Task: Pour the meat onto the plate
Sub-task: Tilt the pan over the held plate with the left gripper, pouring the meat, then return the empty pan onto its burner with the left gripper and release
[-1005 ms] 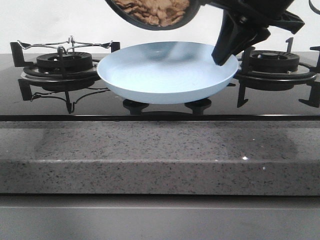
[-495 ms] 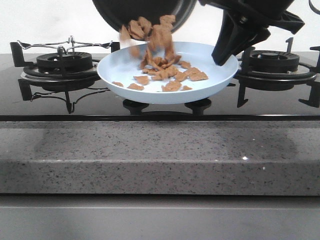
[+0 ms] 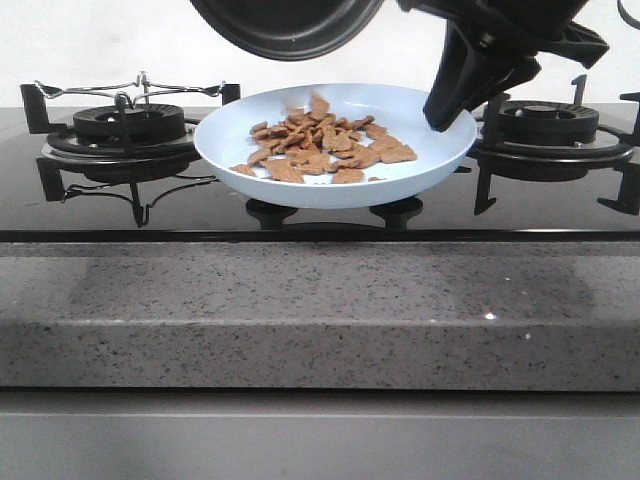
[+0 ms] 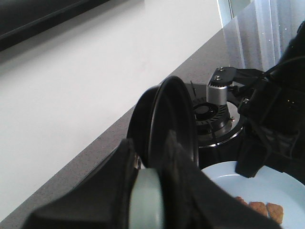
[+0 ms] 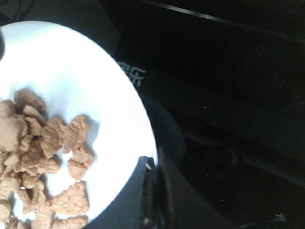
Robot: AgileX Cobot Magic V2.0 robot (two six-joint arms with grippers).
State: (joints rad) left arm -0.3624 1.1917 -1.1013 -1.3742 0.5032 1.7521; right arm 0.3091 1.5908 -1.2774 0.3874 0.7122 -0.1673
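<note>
Reddish-brown meat (image 3: 325, 147) lies heaped in the plate (image 3: 440, 160), which the right gripper (image 3: 452, 112) pinches at its rim; the left gripper (image 4: 147, 200) clamps the tipped pan (image 3: 290, 25). Releasing the rim abruptly could jolt chunks out

Up top hangs a black frying pan (image 3: 285, 25), tipped steeply with its open inside facing forward. Below it stretches a glossy black gas hob (image 3: 200, 205). On the left sits a burner (image 3: 128, 125) under a thin wire trivet (image 3: 135, 90); on the right, another burner (image 3: 548, 122). In front runs the speckled grey stone bench (image 3: 320, 310), white wall (image 3: 100, 45) behind.
</note>
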